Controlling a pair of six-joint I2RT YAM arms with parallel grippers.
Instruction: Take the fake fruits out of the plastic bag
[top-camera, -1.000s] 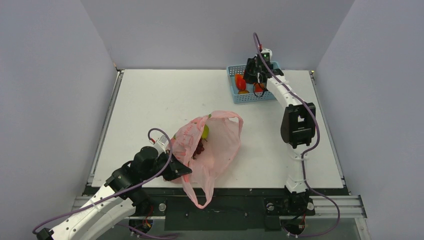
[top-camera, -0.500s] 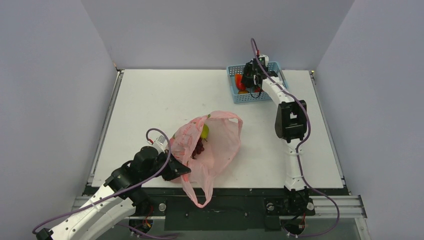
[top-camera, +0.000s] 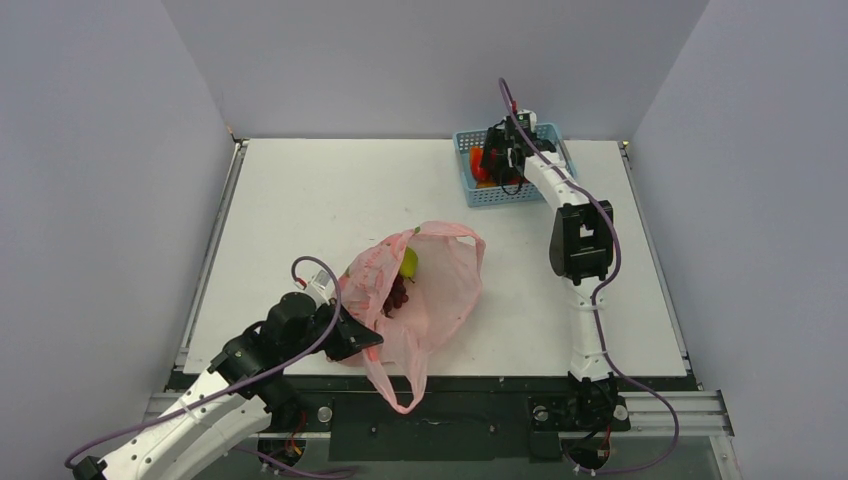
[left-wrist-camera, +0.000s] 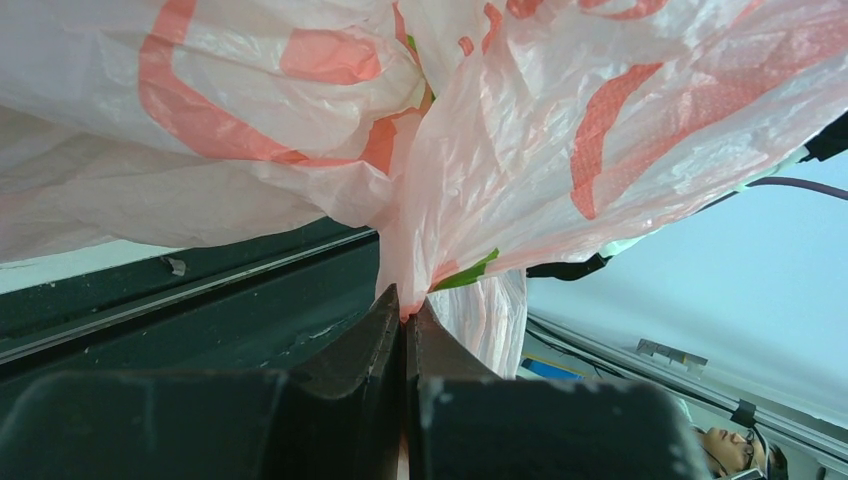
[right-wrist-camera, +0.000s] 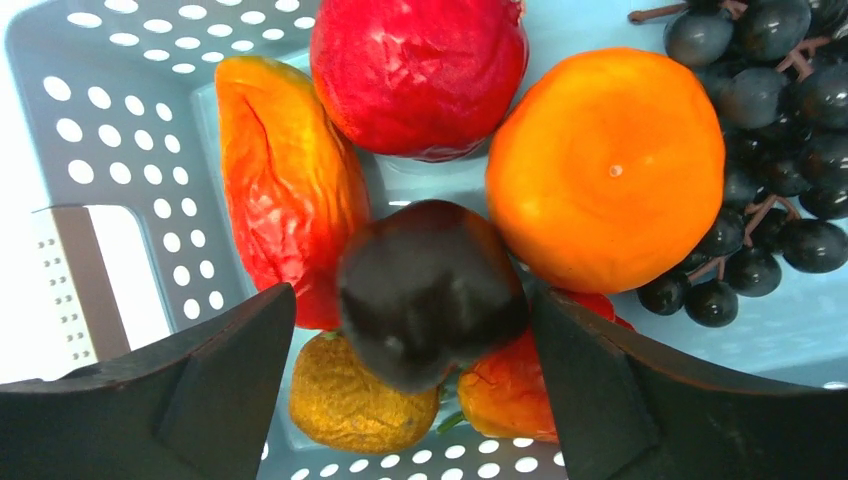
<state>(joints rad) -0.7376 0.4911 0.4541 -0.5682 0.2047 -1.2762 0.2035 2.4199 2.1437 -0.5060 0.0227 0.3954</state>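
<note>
The pink plastic bag (top-camera: 440, 290) lies near the table's front edge, mouth open. A yellow-green pear (top-camera: 410, 262) and a dark red grape bunch (top-camera: 398, 295) show inside it. My left gripper (top-camera: 366, 341) is shut on a pinch of the bag's film (left-wrist-camera: 500, 120), which rises from between its closed jaws (left-wrist-camera: 405, 305). My right gripper (right-wrist-camera: 412, 295) hangs open over the light blue basket (top-camera: 500, 200). A small dark round fruit (right-wrist-camera: 430, 290) sits blurred between its fingers, with a clear gap on the left side.
In the basket (right-wrist-camera: 120, 100) lie a round red fruit (right-wrist-camera: 420, 70), a round orange one (right-wrist-camera: 610, 165), a dark grape bunch (right-wrist-camera: 780, 100), a shrivelled orange-red piece (right-wrist-camera: 285, 180) and a small brown-yellow one (right-wrist-camera: 345, 405). One bag handle (top-camera: 405, 395) hangs over the table's front edge.
My right arm has come down a little over the basket at the back. The left arm and the bag have stayed where they were.
</note>
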